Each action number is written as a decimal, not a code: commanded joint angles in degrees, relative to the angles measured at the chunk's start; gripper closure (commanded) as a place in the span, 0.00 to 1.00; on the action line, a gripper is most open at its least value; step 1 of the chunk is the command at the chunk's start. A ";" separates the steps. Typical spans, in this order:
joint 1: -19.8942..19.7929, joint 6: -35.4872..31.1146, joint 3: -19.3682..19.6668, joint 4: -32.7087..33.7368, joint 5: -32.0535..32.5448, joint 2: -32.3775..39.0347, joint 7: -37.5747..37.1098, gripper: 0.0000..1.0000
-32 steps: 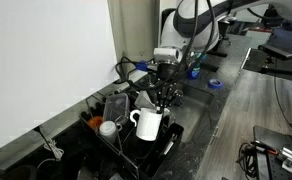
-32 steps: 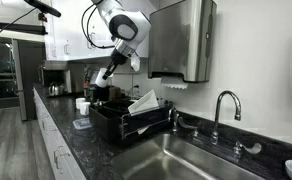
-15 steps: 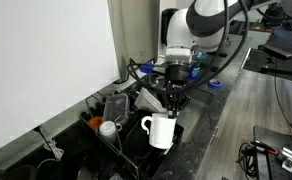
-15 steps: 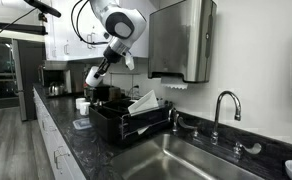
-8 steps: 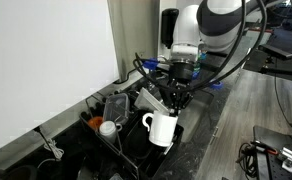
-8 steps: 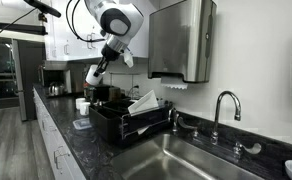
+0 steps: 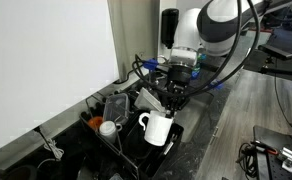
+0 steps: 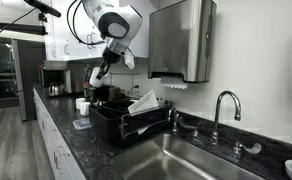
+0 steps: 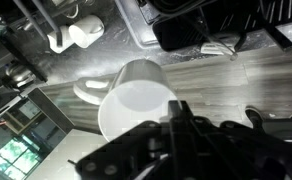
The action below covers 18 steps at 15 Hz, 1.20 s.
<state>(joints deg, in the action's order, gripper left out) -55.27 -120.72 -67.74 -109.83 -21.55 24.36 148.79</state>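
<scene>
Pincer [image 7: 170, 108]: jaws drawn almost fully together, pinching the thin wall of the white mug [image 7: 156, 129] at its rim, one finger inside and one outside as best the wrist view shows [image 9: 176, 114]; a rim hold suits a vessel too wide to span, and the wall is slim enough for the jaws to look nearly closed. White mug [image 9: 136, 100]: mouth turned up toward the wrist, handle [image 9: 86, 92] out to the side and clear of the fingers; held in the air above the black dish rack [image 7: 126, 145], close to the front edge of the counter [image 7: 198, 125], with floorboards showing beyond it in the wrist view; its base hangs clear of the rack. Dish rack [image 8: 111, 125]: set on the counter directly beside the sink [image 8: 186, 160], presumably so that wet ware drains toward it. Small cup [image 7: 107, 127]: at the rack's wall-side edge. Further mug [image 8: 83, 104]: on the counter beyond the rack's far end. Faucet [image 8: 221, 105]: behind the sink. Steel towel dispenser [image 8: 181, 40]: wall-mounted above the rack.
</scene>
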 commanded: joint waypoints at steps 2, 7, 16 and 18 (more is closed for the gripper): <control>0.69 -2.90 -0.07 0.38 2.31 0.87 0.41 1.00; 2.54 -3.46 1.17 1.63 3.45 1.38 0.27 1.00; 6.98 -4.47 4.28 5.35 6.17 2.60 -0.04 1.00; 7.89 -4.60 5.22 6.20 6.50 2.89 -0.06 1.00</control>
<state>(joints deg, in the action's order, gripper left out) -49.61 -124.22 -64.11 -106.08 -16.94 24.74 148.79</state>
